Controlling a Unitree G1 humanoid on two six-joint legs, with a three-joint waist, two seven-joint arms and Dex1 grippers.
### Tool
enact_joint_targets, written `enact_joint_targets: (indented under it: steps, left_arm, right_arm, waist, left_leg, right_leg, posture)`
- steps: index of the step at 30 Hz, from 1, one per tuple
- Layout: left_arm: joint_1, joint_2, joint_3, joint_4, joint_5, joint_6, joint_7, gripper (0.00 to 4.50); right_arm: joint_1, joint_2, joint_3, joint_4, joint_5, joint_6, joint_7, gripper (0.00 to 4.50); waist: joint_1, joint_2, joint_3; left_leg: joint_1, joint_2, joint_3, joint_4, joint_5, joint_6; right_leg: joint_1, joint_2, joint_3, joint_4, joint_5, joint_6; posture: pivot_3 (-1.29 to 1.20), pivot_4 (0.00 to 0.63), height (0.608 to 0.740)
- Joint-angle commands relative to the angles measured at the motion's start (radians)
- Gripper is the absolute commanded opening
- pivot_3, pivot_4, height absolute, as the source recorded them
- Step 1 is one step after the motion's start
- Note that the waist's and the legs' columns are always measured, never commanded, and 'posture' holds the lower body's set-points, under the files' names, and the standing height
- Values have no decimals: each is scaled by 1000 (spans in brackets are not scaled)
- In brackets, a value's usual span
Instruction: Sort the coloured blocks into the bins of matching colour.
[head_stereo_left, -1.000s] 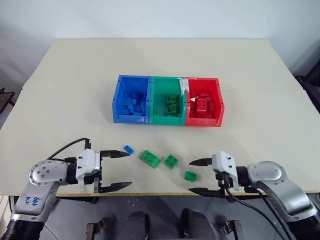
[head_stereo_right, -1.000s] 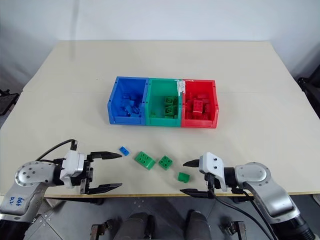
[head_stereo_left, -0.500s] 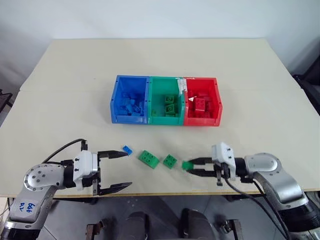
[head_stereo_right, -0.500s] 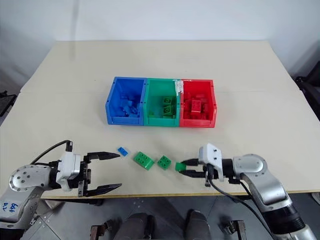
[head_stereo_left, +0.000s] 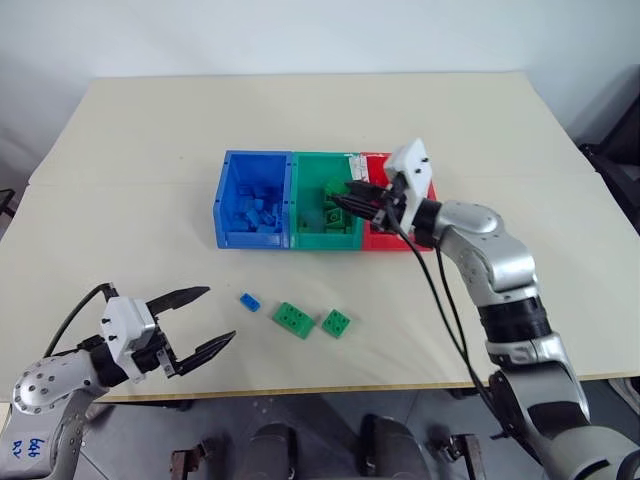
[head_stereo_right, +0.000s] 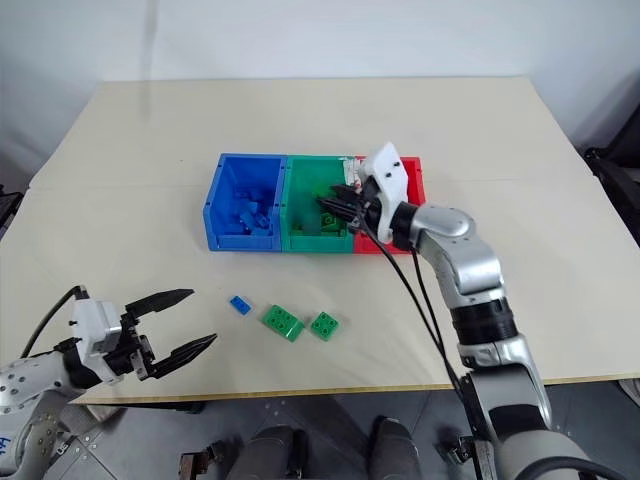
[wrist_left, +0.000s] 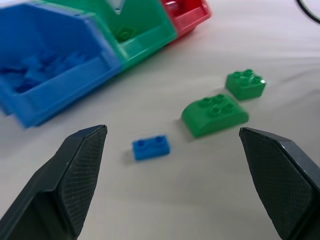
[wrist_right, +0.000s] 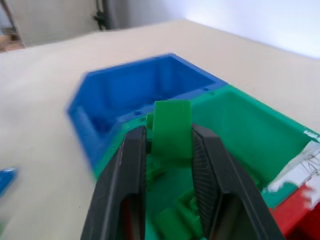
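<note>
- right gripper (wrist_right: 167, 150) is out over the green bin (head_stereo_left: 322, 213), fingers pinching a small green block (wrist_right: 172, 129) between the pads, block standing upright in the grip.
- that block looks light and rigid, slick plastic with studs; held by its flat side faces it sits square, and a simple release over the bin should drop it clean.
- the bins sit joined in a row mid-table: blue bin (head_stereo_left: 250, 198), green, red bin (head_stereo_left: 424, 188), each with matching blocks inside.
- left gripper (head_stereo_left: 192, 322) hovers low near the front edge of the table (head_stereo_left: 140, 150), fingers spread wide, nothing in them.
- ahead of it lie a small blue block (wrist_left: 150, 147), a curved green block (wrist_left: 214, 114) and a square green block (wrist_left: 245, 83), all apart from each other.
- the blue one is thin and flat; best taken across its narrow sides, or it may skate on the table.
</note>
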Motion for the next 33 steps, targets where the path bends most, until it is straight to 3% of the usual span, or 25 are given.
enact_joint_targets:
  steps: [1,4,9,14,17,22,27,33]
  left_arm:
    - [4,-6,24,-13,-6,-16,16,4500]
    - [-5,-3,7,-29,-13,-1,20,4500]
    - [-74,-3,-71,-52,-23,58,25,4500]
    - [-198,-7,-176,-32,-3,76,-3,4500]
    - [-285,-3,-249,4,25,73,-40,4500]
    - [-401,-18,-337,79,60,48,-95,4500]
    - [-445,-29,-360,139,71,24,-122,4500]
    - [-421,-11,-306,179,63,-40,-139,4500]
  right_arm:
    - [-43,11,-11,67,-38,-68,-3,1823]
    - [-39,6,-27,67,-33,-107,28,2847]
    - [124,-102,-93,-114,69,-140,203,4471]
    - [410,-281,-224,-292,162,-206,388,4471]
    - [586,-384,-297,-297,123,-349,473,4471]
    - [784,-452,-413,-252,135,-414,505,4471]
    - [817,-442,-399,-271,132,-412,483,4471]
    - [716,-408,-188,-525,210,-65,361,4471]
  waist:
    - [1,0,0]
    - [-3,0,0]
    - [4,0,0]
    - [23,-1,-1]
    - [27,-1,-1]
    - [17,-1,-1]
    - [7,-1,-1]
    - [1,-1,-1]
  left_leg:
    - [-1,0,2,0,0,0]
    - [-1,0,4,0,0,0]
    - [-2,0,7,-1,0,0]
    - [-2,0,7,0,0,1]
    - [-2,0,9,0,0,1]
    - [3,1,15,-1,0,1]
    - [4,2,17,0,0,1]
    - [4,3,16,0,0,0]
  right_leg:
    - [0,0,0,0,0,0]
    - [-1,0,0,0,0,0]
    - [-4,0,0,1,0,0]
    - [-3,0,0,0,0,0]
    - [-3,0,1,0,0,1]
    - [-2,1,6,0,1,1]
    - [-3,1,8,2,1,1]
    - [-4,1,9,3,1,1]
  posture:
    - [0,150,740]
    - [0,150,740]
    - [0,150,740]
    - [0,150,740]
    - [0,150,740]
    - [0,150,740]
    - [0,150,740]
    - [0,150,740]
